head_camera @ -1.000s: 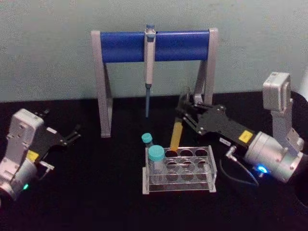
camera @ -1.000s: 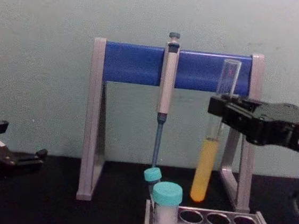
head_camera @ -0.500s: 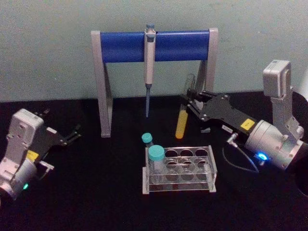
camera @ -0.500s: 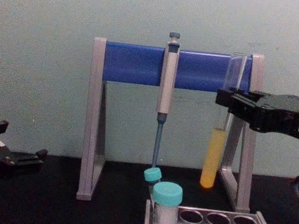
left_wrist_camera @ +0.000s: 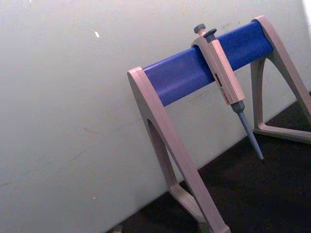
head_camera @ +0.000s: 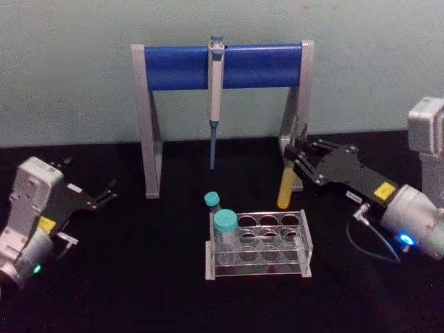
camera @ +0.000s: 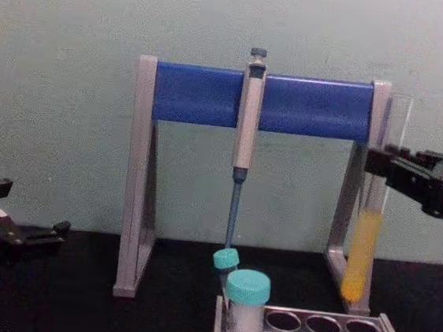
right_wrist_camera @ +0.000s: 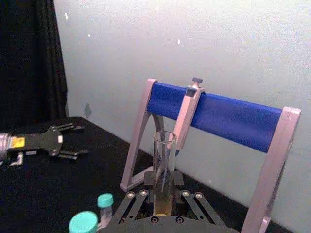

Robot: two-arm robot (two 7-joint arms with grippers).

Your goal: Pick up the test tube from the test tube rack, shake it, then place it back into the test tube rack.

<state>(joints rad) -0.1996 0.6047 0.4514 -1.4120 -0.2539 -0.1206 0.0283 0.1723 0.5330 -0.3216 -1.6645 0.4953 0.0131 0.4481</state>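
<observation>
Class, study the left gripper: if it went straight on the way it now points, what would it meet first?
Probably the stand's grey left leg, which lies ahead of the left gripper, though depth is unclear.

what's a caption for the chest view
Right gripper holds the test tube of yellow liquid nearly upright, clear of the test tube rack, by the pipette stand; left gripper idle at left.

One test tube (head_camera: 286,192), rack (head_camera: 260,272), pipette (head_camera: 216,76), stand (head_camera: 180,67); two vials (head_camera: 224,225)
</observation>
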